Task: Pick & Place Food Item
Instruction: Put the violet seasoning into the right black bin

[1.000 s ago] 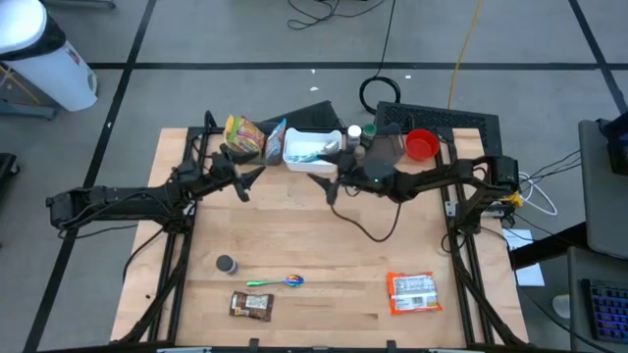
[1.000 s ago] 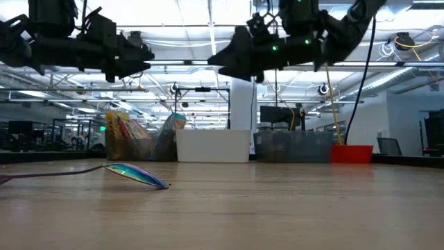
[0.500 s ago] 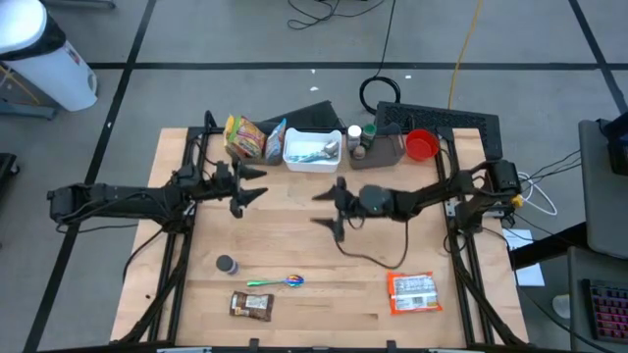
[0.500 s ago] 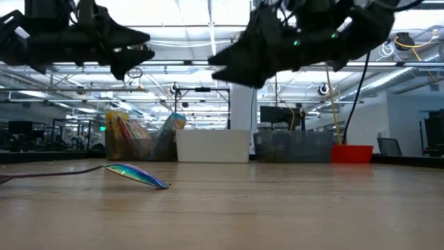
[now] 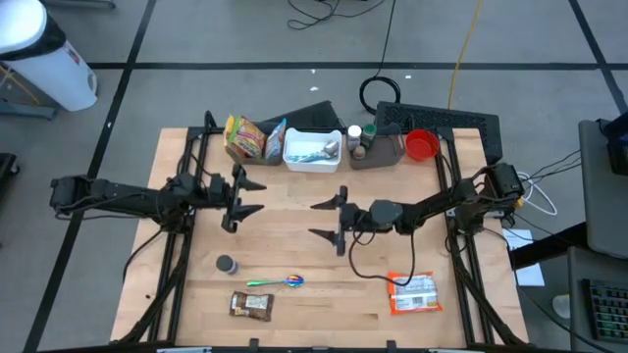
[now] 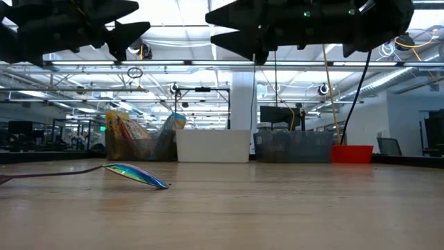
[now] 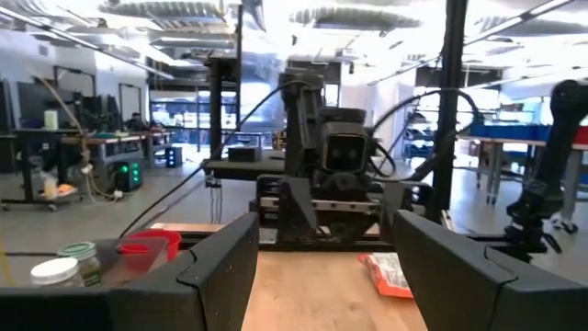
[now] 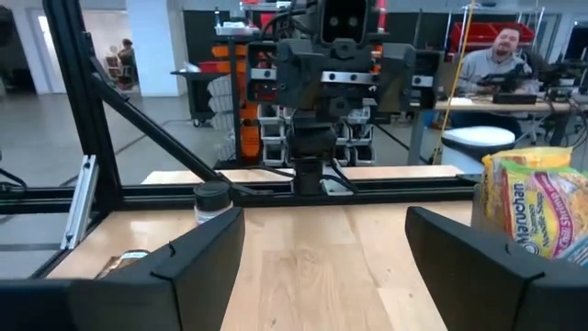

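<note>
An orange-and-white food packet (image 5: 412, 292) lies flat near the desk's (image 5: 294, 250) front right corner, untouched; its print is too small to read. A second packet, brown (image 5: 250, 306), lies near the front edge left of centre. Just behind it is one spoon (image 5: 278, 282) with a green handle and shiny bowl, and beside that one small dark-lidded jar with a white label.

Along the back edge stand a yellow noodle bag (image 5: 244, 136) reading "Maruchan" in the right wrist view, a blue-edged bag (image 5: 275, 141) leaning against it, one white bin (image 5: 312, 149) with items inside, three small jars (image 5: 357, 135) (one white-lidded, one green-lidded, one brown-topped), a grey tray (image 5: 383, 150) and one red cup (image 5: 421, 145).

The right gripper (image 5: 332, 222) hangs above the desk's middle, fingers spread wide and holding nothing, pointing toward the left side. The left gripper (image 5: 241, 197) hangs above the left-centre of the desk, facing it, fingers also apart and empty. The two grippers are near each other but not touching. Both are well above the wood in the low view.

The broad middle of the desk, between the back row and the front items, is bare wood. A black cable (image 5: 368, 263) droops from the right arm across the wood toward the orange packet.

In the right wrist view, a person (image 8: 501, 51) sits at a bench in the room beyond.
</note>
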